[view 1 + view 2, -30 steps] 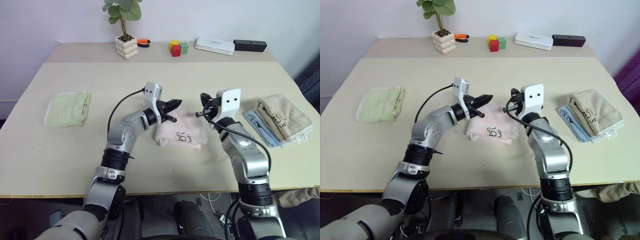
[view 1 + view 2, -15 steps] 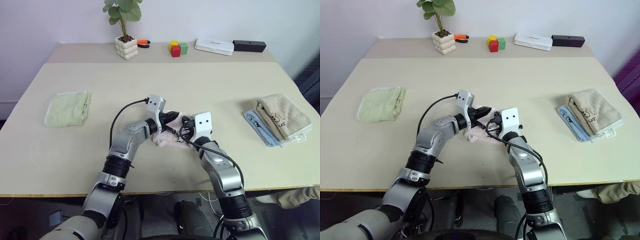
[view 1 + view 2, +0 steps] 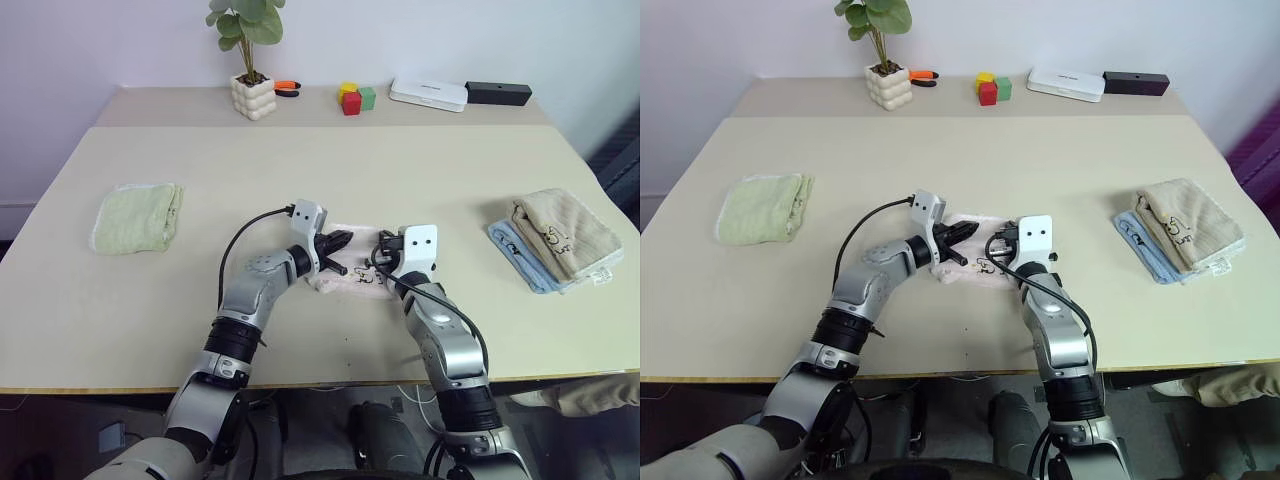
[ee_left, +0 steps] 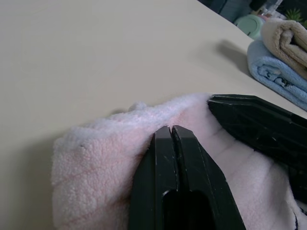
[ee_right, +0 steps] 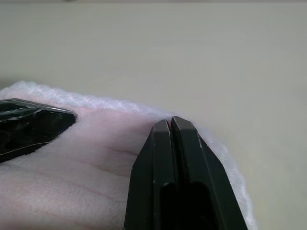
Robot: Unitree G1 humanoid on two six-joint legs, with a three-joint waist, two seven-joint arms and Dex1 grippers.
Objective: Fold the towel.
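The pale pink fluffy towel [image 3: 352, 272] lies folded into a small flat bundle mid-tabletop [image 3: 300, 180], its dark embroidered mark facing up.

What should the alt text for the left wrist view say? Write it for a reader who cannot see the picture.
The left hand, its two black fingers shut together, lies over a folded pink towel on a beige table. The right hand reaches over the towel from the side, and a tan towel sits on a blue towel farther off.
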